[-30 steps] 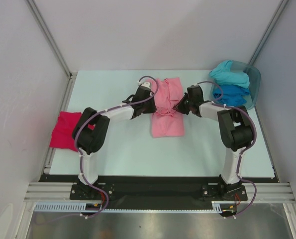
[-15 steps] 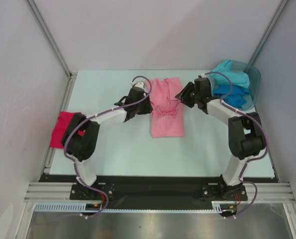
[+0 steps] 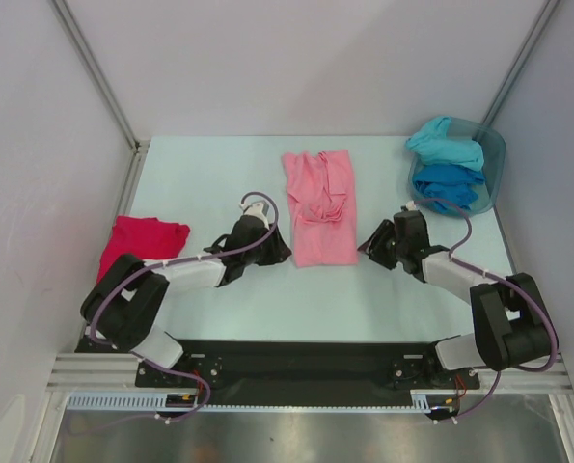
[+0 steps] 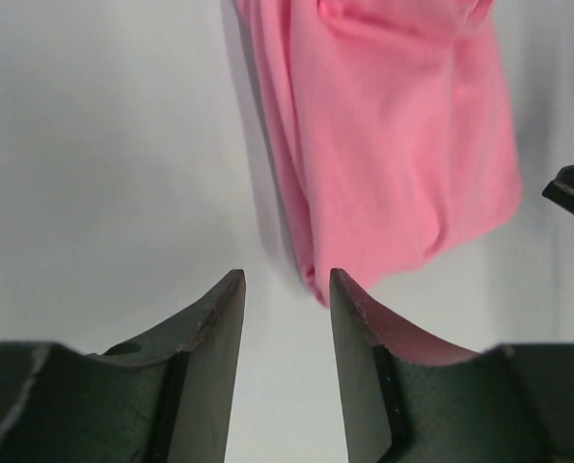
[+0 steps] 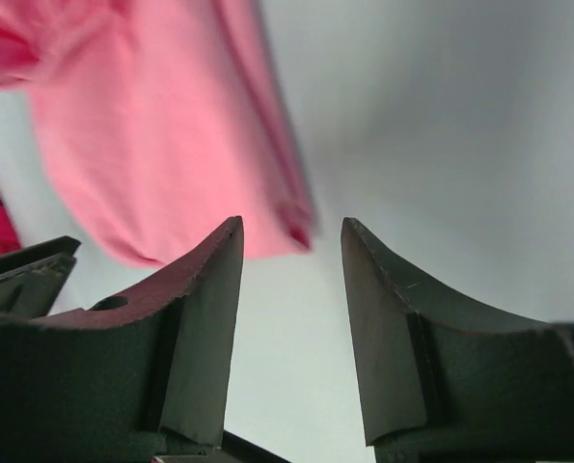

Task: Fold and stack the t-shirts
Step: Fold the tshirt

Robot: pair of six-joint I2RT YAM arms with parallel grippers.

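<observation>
The light pink t-shirt (image 3: 319, 204) lies in a long folded strip at the table's middle; it also shows in the left wrist view (image 4: 393, 145) and the right wrist view (image 5: 161, 145). My left gripper (image 3: 282, 253) is open and empty at the strip's near left corner. My right gripper (image 3: 364, 245) is open and empty at its near right corner. The crimson-magenta t-shirt (image 3: 137, 246) lies at the left table edge. The turquoise t-shirt (image 3: 446, 145) and the blue t-shirt (image 3: 447, 183) sit in the tub.
The teal plastic tub (image 3: 492, 159) stands at the back right. Metal frame posts run up at the back corners. The table's left edge (image 3: 132, 193) borders the crimson shirt.
Both grippers have pulled back from the middle of the pink shirt to its near corners. The shirt still lies in the same folded strip.
</observation>
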